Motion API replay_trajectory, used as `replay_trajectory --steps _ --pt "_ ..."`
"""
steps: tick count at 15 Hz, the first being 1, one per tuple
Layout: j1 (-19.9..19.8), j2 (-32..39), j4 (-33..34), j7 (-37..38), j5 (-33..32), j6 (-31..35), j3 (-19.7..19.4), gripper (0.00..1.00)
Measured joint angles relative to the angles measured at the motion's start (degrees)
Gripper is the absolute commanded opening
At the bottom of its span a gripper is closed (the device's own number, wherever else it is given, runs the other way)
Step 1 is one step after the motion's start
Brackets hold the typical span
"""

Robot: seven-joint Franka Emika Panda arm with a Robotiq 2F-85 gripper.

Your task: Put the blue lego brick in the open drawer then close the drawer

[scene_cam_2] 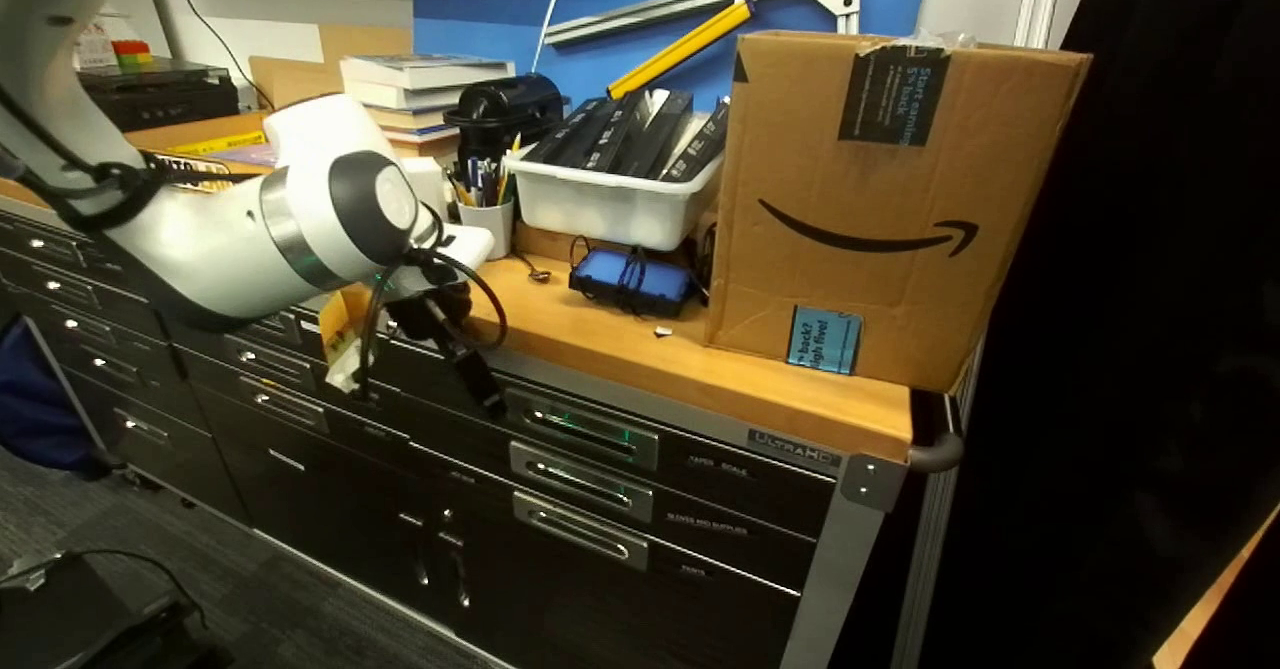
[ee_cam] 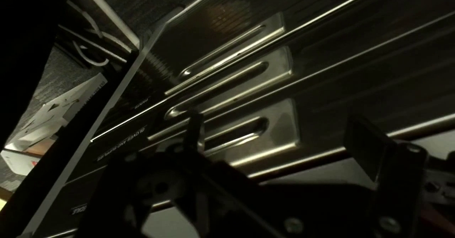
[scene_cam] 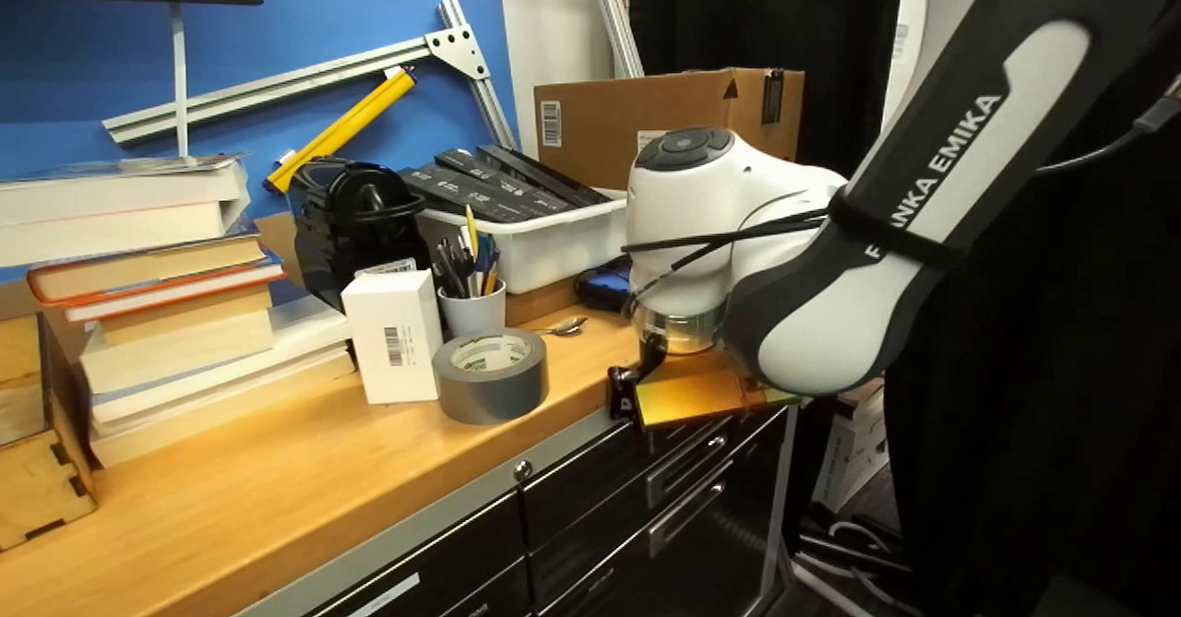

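Low in the wrist view, the gripper (ee_cam: pixel 280 138) has its 2 fingers (ee_cam: pixel 193 131) spread wide, gripping nothing, before the top drawer (ee_cam: pixel 327 113), which looks shut. The blue lego brick is out of sight. Backing away crookedly could hook the handle (ee_cam: pixel 282 127), dragging the drawer open.

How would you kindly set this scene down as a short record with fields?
Gripper: open, nothing seen between the jaws
Top drawer near the gripper: looks shut
Blue lego brick: not seen in any view
Grey tape roll: flat on the wooden worktop, beside a white box
Pen cup: on the worktop, holding pens
White tub: holds black boxes
Cardboard box: standing at the worktop's end
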Motion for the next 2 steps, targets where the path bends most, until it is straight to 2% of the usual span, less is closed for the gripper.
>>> replay_trajectory --steps 2 --pt "-1.01 -5.48 -3.11 -6.83 8.25 -0.64 2.65 1.00"
